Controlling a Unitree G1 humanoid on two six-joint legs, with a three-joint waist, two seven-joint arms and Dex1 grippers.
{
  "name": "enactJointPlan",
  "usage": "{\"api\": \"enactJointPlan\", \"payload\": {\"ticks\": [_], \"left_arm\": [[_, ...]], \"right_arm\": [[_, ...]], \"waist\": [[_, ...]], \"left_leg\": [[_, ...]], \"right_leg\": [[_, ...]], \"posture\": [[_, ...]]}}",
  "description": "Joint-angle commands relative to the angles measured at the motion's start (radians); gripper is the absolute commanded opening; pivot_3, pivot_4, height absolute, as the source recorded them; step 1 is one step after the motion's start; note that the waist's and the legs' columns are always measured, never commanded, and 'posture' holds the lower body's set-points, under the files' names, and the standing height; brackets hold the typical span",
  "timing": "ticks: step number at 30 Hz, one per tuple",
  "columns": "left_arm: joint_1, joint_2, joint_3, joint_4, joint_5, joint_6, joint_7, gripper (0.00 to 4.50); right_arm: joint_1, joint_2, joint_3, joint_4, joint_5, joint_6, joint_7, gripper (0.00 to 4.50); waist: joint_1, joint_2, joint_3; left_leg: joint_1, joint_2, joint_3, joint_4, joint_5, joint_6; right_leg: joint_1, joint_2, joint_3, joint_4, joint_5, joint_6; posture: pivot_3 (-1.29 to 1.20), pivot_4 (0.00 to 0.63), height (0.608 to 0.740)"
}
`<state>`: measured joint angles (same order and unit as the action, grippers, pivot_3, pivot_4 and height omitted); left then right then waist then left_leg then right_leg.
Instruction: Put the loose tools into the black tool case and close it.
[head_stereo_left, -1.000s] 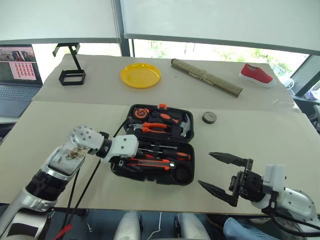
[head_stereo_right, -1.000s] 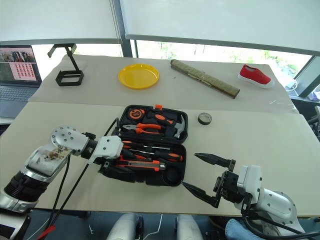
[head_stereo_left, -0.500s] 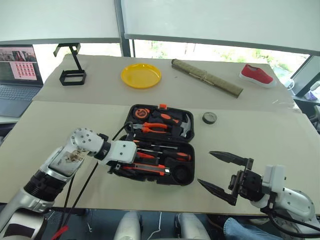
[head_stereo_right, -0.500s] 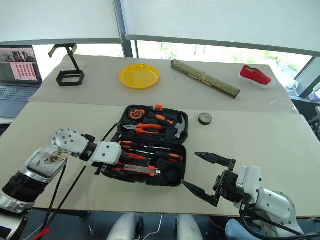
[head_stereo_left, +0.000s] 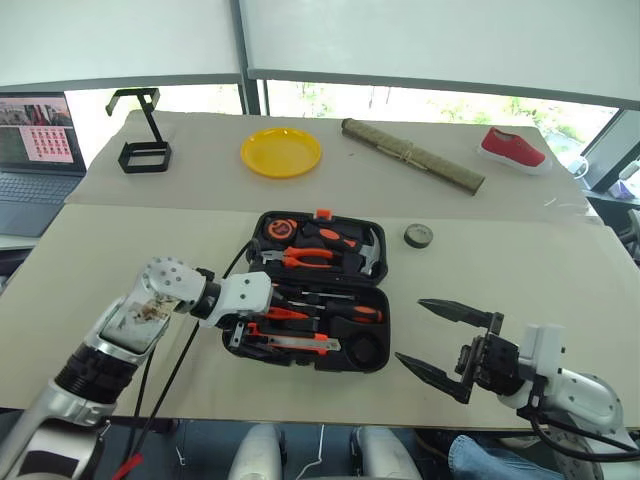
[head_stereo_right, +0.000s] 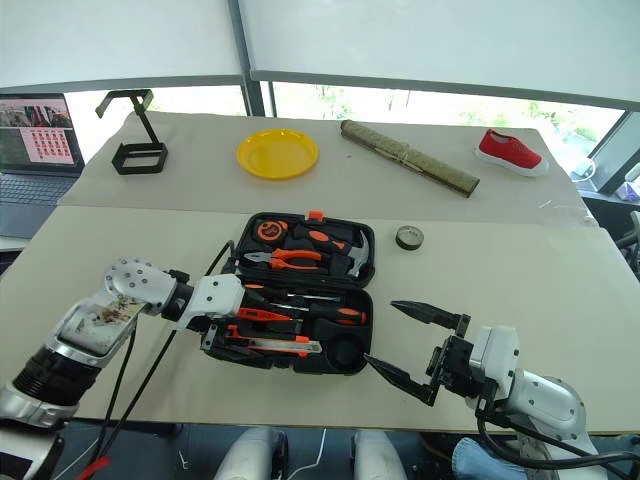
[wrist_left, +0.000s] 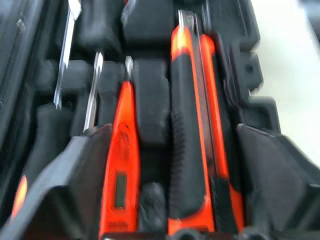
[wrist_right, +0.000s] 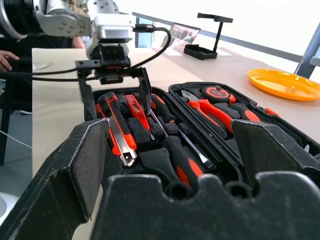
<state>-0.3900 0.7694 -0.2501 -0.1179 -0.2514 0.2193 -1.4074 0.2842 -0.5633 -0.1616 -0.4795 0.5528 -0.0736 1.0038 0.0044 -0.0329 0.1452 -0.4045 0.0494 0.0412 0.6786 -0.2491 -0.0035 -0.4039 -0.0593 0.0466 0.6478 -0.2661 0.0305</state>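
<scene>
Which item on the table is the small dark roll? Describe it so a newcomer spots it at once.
Start at the open black tool case in the middle of the near table. Just off the case's far right corner, alone on the tan surface, lies the small dark round roll. Unlike the tools slotted in the case, it is a flat grey-black ring with no orange.

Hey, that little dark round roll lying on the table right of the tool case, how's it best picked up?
Pinch the small dark roll across its outer rim, coming straight down from above. It lies flat on the table as a low disc with bare surface all round, so its curved sides are free. The open right tool is the one on its side.
</scene>
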Motion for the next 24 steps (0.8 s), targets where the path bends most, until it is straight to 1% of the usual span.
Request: {"api": "enactJointPlan", "payload": {"ticks": [1,2,5,6,7,9,10,11,12,13,14,15,16,24], "left_arm": [[0.013,-0.004,0.116,-0.007,-0.121,-0.033,-0.023,4.41],[0.019,-0.005,0.132,-0.001,-0.137,-0.042,-0.029,4.41],[0.044,-0.011,0.158,0.036,-0.165,-0.080,-0.058,3.70],[0.054,-0.015,0.159,0.049,-0.163,-0.106,-0.066,3.37],[0.066,-0.022,0.160,0.060,-0.166,-0.125,-0.075,2.92],[0.086,-0.039,0.159,0.079,-0.161,-0.160,-0.075,2.30],[0.095,-0.044,0.154,0.088,-0.152,-0.181,-0.079,1.84],[0.102,-0.046,0.146,0.095,-0.140,-0.198,-0.082,1.47],[0.106,-0.047,0.141,0.101,-0.133,-0.210,-0.086,1.27],[0.111,-0.052,0.133,0.113,-0.116,-0.235,-0.085,0.79],[0.115,-0.054,0.120,0.123,-0.094,-0.260,-0.082,0.49],[0.118,-0.068,0.112,0.133,-0.075,-0.280,-0.062,0.29],[0.118,-0.079,0.106,0.138,-0.064,-0.282,-0.042,0.12],[0.130,-0.118,0.084,0.153,-0.020,-0.276,0.039,0.12]], "right_arm": [[-0.006,0.006,0.001,0.000,0.003,-0.034,0.015,4.50],[-0.005,0.007,0.003,0.003,0.002,-0.037,0.016,4.50],[-0.007,0.014,0.007,0.013,-0.002,-0.043,0.018,4.50],[-0.008,0.016,0.008,0.017,-0.003,-0.045,0.019,4.50],[-0.008,0.018,0.009,0.022,-0.005,-0.048,0.021,4.50],[-0.007,0.021,0.010,0.029,-0.009,-0.053,0.021,4.50],[-0.006,0.022,0.010,0.032,-0.010,-0.055,0.021,4.50],[-0.006,0.022,0.010,0.035,-0.011,-0.057,0.021,4.50],[-0.006,0.023,0.010,0.036,-0.011,-0.058,0.022,4.50],[-0.005,0.024,0.011,0.038,-0.013,-0.060,0.021,4.50],[-0.005,0.025,0.012,0.038,-0.014,-0.060,0.020,4.50],[-0.005,0.027,0.015,0.038,-0.016,-0.061,0.018,4.50],[-0.004,0.028,0.017,0.037,-0.017,-0.061,0.016,4.50],[-0.011,0.031,0.022,0.037,-0.016,-0.056,0.011,4.50]], "waist": [[0.002,0.000,0.000],[0.003,0.000,0.000],[0.004,0.000,0.000],[0.004,0.000,0.000],[0.005,0.000,0.000],[0.005,0.000,0.000],[0.005,0.000,0.000],[0.006,0.000,0.000],[0.007,0.000,0.000],[0.007,0.000,0.000],[0.007,0.000,0.000],[0.007,0.000,0.000],[0.008,0.000,0.000],[0.008,0.001,0.000]], "left_leg": [[0.000,0.000,0.000,0.000,0.000,0.000],[0.000,0.000,0.000,0.000,0.000,0.000],[0.001,0.000,0.000,0.001,0.000,0.000],[0.001,0.000,0.000,0.001,0.000,0.000],[0.001,0.000,0.000,0.001,0.000,0.000],[0.001,0.000,0.000,0.001,0.000,0.000],[0.001,0.000,0.000,0.001,0.000,0.000],[0.001,0.000,0.000,0.001,0.000,0.000],[0.001,0.000,0.000,0.001,0.000,0.000],[0.001,0.000,0.000,0.001,0.000,0.000],[0.001,0.000,0.000,0.001,0.000,0.000],[0.001,0.000,0.000,0.001,0.000,0.000],[0.001,0.000,0.000,0.001,0.000,0.000],[0.001,0.000,0.000,0.001,0.000,0.000]], "right_leg": [[0.000,0.000,0.000,0.000,0.000,0.000],[0.000,0.000,0.000,0.000,0.000,0.000],[0.001,0.000,0.000,0.000,0.000,0.000],[0.001,0.000,0.000,0.000,0.000,0.000],[0.001,0.000,0.000,0.000,0.000,0.000],[0.001,0.000,0.000,0.000,0.000,0.000],[0.001,0.000,0.000,0.000,0.000,0.000],[0.001,0.000,0.000,0.000,0.000,0.000],[0.001,0.000,0.000,0.000,0.000,0.000],[0.001,0.000,0.000,0.000,0.000,0.000],[0.001,0.000,0.000,0.000,0.000,0.000],[0.001,0.000,0.000,0.000,0.000,0.000],[0.001,0.000,0.000,0.000,0.000,0.000],[0.002,0.000,0.000,0.000,0.000,0.000]], "posture": [[0.00,0.150,0.740],[0.00,0.150,0.740],[0.00,0.150,0.740],[0.00,0.150,0.740],[0.00,0.150,0.740],[0.00,0.150,0.740],[0.00,0.150,0.740],[0.00,0.150,0.740],[0.00,0.150,0.740],[0.00,0.150,0.740],[0.00,0.150,0.740],[0.00,0.150,0.740],[0.00,0.150,0.740],[0.00,0.150,0.740]]}}
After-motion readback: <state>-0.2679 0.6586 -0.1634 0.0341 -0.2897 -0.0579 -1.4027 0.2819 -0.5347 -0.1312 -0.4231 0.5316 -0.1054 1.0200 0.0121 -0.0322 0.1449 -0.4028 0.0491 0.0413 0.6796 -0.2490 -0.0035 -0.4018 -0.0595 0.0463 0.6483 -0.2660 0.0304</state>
